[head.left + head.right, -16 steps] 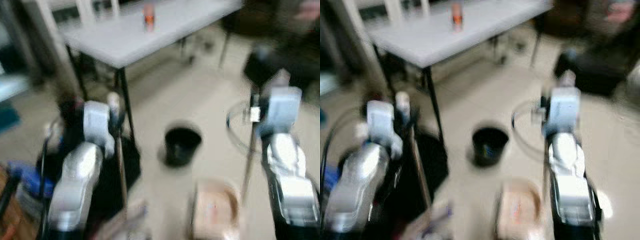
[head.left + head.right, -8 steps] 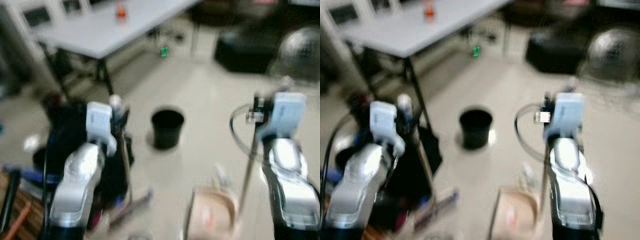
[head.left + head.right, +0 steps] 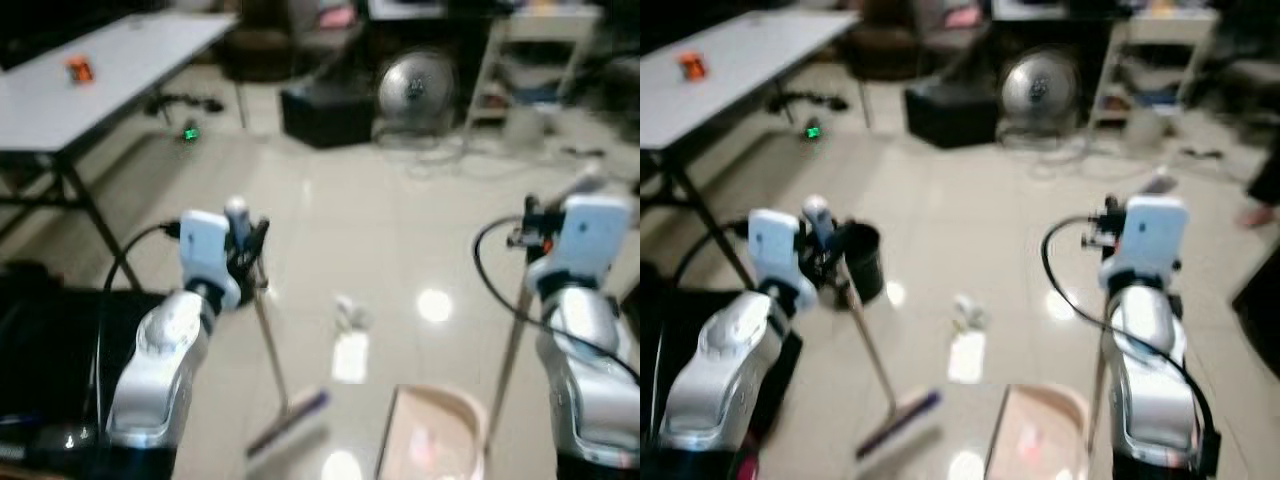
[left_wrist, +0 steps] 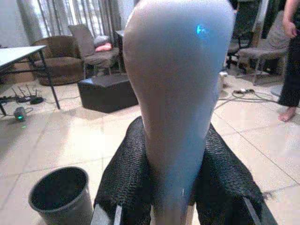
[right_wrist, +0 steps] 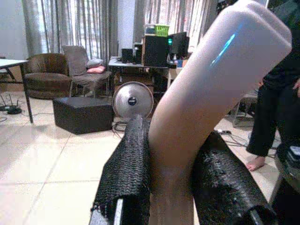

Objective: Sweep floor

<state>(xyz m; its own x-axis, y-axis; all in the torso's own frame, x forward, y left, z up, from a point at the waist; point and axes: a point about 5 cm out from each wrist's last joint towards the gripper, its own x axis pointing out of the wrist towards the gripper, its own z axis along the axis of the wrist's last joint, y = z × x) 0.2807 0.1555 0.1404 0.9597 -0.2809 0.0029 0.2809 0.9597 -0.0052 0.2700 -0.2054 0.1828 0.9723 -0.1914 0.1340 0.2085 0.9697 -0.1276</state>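
My left gripper (image 3: 247, 242) is shut on the pale handle of a broom (image 3: 268, 340), which slants down to its head (image 3: 290, 425) on the tiled floor. In the left wrist view the black fingers (image 4: 125, 180) clamp the handle's rounded top (image 4: 178, 93). My right gripper (image 3: 535, 228) is shut on the long handle of a beige dustpan (image 3: 430, 440), which rests on the floor by my feet. The right wrist view has black fingers (image 5: 129, 173) squeezing that handle (image 5: 206, 108). Pale scraps of litter (image 3: 350, 315) lie on the floor between the two arms, beside a white patch (image 3: 350, 357).
A small black bin (image 3: 865, 262) stands by the broom. A white folding table (image 3: 720, 65) stands far left, with dark clutter (image 3: 50, 340) near left. A floor fan (image 3: 1040, 85), a black ottoman (image 3: 950, 110) and shelves stand at the back. A person (image 5: 272, 93) stands at the right.
The camera has swung to the right: table and bin slid left, and fan and ottoman came into view. Both grippers keep hold of their handles.
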